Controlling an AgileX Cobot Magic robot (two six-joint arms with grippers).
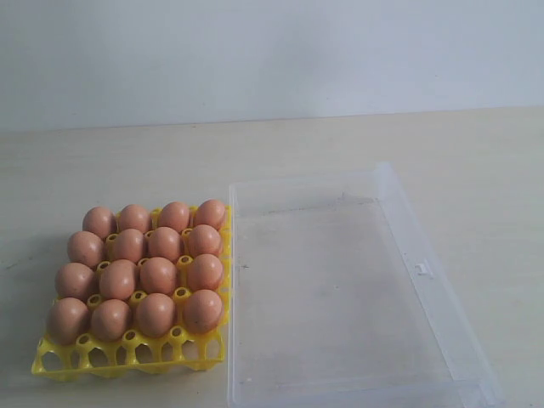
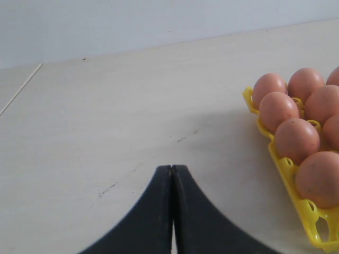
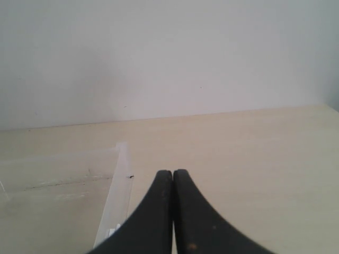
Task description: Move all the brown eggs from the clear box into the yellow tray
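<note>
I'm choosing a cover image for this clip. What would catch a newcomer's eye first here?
Sixteen brown eggs fill a four-by-four block in the yellow tray, on the left of the table in the exterior view. Right beside it lies the clear box, with no eggs in it. The black left fingers and right fingers are pressed shut, holding nothing.

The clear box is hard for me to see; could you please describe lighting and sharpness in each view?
Exterior view: soft even light, the clear box low in contrast, legible mainly by pale edges. Right wrist view: hazy, its wall washed out. Left wrist view: brown eggs slightly soft, the left gripper a featureless black shape.
</note>
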